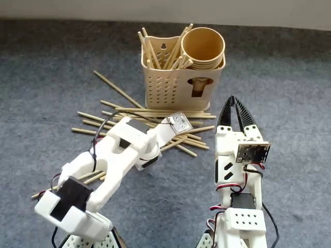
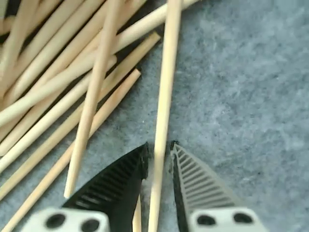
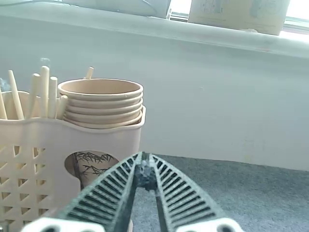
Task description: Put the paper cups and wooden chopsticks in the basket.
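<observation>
Closing on one wooden chopstick (image 2: 165,87) between the nearly closed jaws of the left gripper (image 2: 158,150), low over loose chopsticks (image 1: 129,116) strewn on grey carpet (image 1: 289,77) in front of the basket (image 1: 170,88); paper cups (image 1: 203,49) stacked inside it; right gripper (image 3: 144,164) closed tight, empty, just beside the basket

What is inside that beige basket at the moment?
A stack of paper cups fills one side, and several wooden chopsticks stand upright beside it. The walls of the basket mostly hide their lower parts and whatever lies on its floor.
</observation>
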Robot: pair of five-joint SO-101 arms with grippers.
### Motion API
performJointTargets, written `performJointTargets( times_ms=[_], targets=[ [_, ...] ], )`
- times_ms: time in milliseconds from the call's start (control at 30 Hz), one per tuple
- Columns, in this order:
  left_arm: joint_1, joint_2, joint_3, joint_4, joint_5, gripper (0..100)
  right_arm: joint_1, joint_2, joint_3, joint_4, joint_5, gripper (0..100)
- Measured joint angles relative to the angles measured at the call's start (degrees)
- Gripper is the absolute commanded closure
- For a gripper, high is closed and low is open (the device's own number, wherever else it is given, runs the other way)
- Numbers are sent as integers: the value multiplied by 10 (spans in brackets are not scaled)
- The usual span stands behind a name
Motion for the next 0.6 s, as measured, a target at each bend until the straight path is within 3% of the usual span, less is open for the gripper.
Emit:
performJointTargets(
  times_ms=[100, 600],
  targets=[
    [1, 11, -12, 1, 2, 995, 0, 0, 0, 0, 0, 993],
    [4, -33, 4, 37, 2, 994, 0, 0, 0, 0, 0, 993]
  ],
)
